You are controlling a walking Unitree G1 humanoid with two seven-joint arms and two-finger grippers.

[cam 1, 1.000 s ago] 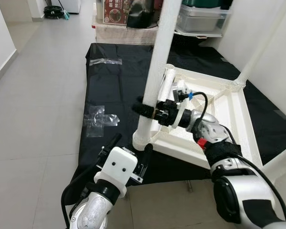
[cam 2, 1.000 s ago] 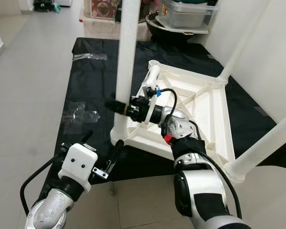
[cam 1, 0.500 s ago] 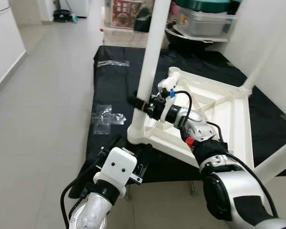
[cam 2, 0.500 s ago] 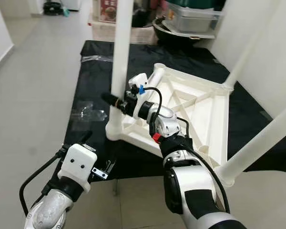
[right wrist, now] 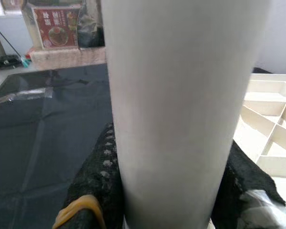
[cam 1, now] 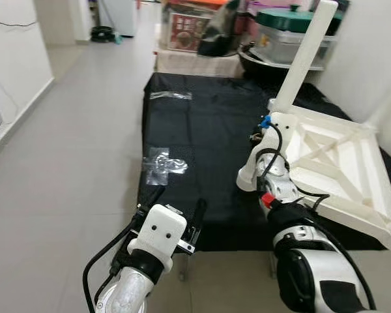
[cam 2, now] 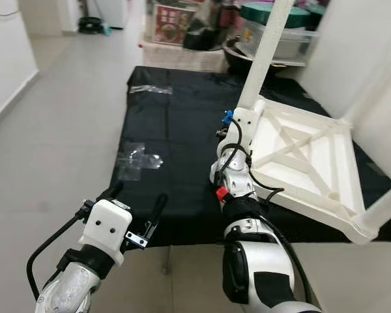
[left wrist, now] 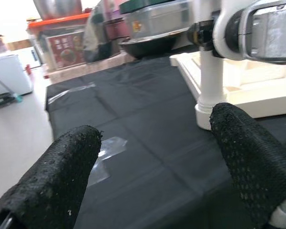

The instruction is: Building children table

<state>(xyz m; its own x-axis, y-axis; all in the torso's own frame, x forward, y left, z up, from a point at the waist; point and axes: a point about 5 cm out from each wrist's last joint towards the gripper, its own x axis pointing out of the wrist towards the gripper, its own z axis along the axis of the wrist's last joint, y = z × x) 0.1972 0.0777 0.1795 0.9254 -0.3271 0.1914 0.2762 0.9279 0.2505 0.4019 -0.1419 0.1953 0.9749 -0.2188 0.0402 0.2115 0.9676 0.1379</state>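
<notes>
The black cloth point(cam 1: 195, 150) covers a table ahead, and the upturned white table point(cam 1: 339, 163) lies tilted over its right side, one corner resting on the cloth near the middle of its near half. The table looks like stiff, light moulded plastic, awkward more for its bulk than its weight; its smooth round legs would slip in a loose grip, so low on a leg near the socket seems the surest hold. The right gripper point(right wrist: 167, 191) has its fingers clamped on the leg point(cam 1: 303, 55) just above that corner. The left half of the cloth is open room, apart from scraps of clear tape point(cam 1: 163, 163). The left gripper point(cam 1: 176, 208) hovers over the cloth's near edge, fingers point(left wrist: 62, 171) spread apart, holding nothing.
</notes>
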